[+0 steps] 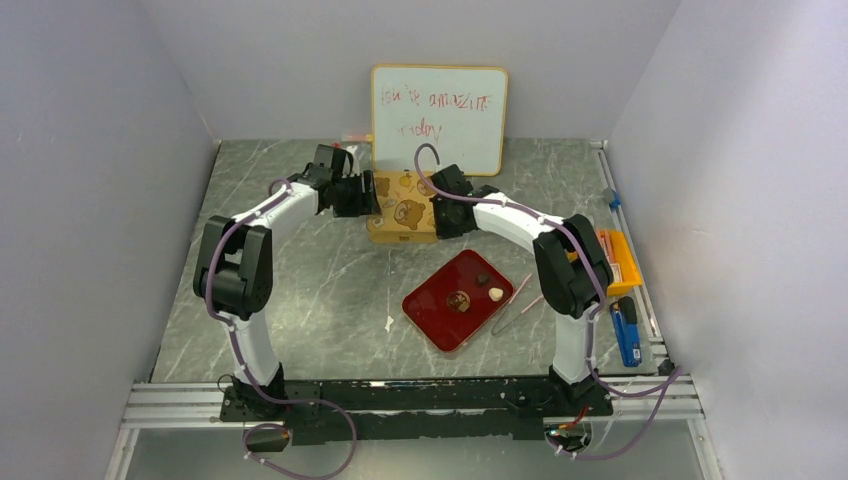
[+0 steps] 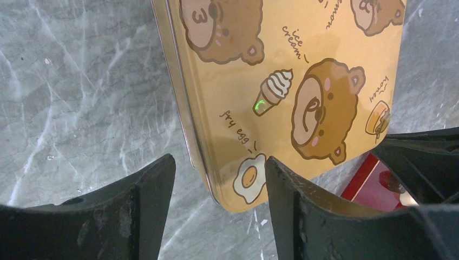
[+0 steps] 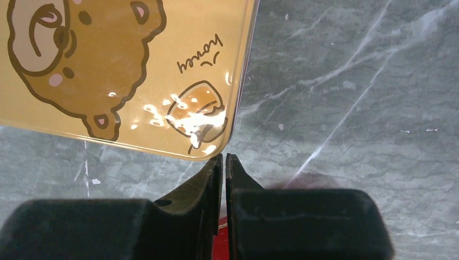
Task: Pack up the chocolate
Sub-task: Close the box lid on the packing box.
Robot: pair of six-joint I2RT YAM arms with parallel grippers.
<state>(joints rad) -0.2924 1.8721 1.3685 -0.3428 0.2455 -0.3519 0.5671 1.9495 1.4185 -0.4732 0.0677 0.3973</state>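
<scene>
beside the bear tin (image 1: 403, 208), left tool (image 2: 215, 168) apart astride its corner, right tool (image 3: 223, 160) together

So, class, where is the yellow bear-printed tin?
In the top view the tin lies far centre, before the whiteboard, between left pincer and right pincer, beyond the red tray.

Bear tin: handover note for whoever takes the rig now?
Left gripper: open, straddling the bear tin at its left edge.
Right gripper: shut, tips at the tin's right corner, nothing visibly held.
Tin looks closed, contents hidden.
Three chocolate pieces lie on the red tray, pink tweezers beside it.
Left: open the tin, move the pieces in.
</scene>
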